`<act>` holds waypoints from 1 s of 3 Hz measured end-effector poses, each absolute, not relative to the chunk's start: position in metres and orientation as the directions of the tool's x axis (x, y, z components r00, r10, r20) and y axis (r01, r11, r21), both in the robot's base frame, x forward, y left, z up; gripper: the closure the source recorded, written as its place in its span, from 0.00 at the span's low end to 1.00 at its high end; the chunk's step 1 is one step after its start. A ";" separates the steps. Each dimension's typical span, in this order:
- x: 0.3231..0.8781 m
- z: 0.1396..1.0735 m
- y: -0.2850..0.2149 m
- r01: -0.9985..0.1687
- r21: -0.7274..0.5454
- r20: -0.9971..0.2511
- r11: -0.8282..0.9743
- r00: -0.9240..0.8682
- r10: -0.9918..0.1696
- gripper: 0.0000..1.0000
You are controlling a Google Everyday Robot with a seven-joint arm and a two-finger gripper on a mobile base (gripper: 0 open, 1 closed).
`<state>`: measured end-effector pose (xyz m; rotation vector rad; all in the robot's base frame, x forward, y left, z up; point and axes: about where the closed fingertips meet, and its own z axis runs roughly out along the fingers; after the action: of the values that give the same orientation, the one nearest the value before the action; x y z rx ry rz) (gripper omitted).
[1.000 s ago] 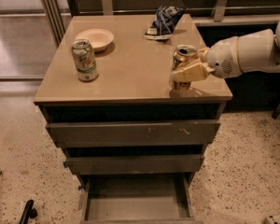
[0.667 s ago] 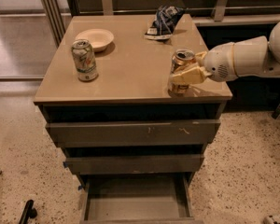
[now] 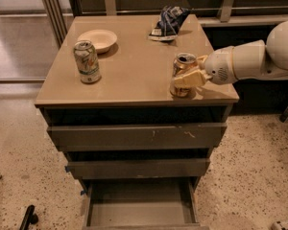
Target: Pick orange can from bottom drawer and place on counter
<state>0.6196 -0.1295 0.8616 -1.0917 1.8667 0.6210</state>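
Orange can [image 3: 184, 60] upright on counter [image 3: 134, 78], near front right corner. Gripper [image 3: 188, 74] reaches in from right, fingers clamped around can. Bottom drawer [image 3: 139, 206] pulled open. Green-white can [image 3: 87, 62], bowl [image 3: 97, 39] at counter's left.

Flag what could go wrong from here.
The orange can stands close to the front right edge of the counter, with the end effector closed around it; a sideways pull on release could tip it off. The bottom drawer is open below, so a falling can may land inside or on the floor.
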 end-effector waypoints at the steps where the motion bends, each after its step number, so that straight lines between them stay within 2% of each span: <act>1: 0.628 0.862 -0.130 -0.870 0.008 -0.850 0.493 -0.266 -0.456 1.00; 2: 0.638 0.867 -0.129 -0.873 0.018 -0.835 0.487 -0.281 -0.472 0.98; 3: 0.638 0.867 -0.129 -0.873 0.018 -0.835 0.487 -0.281 -0.472 0.76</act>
<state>0.6382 -0.1293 0.8669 -1.1149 1.9210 0.6240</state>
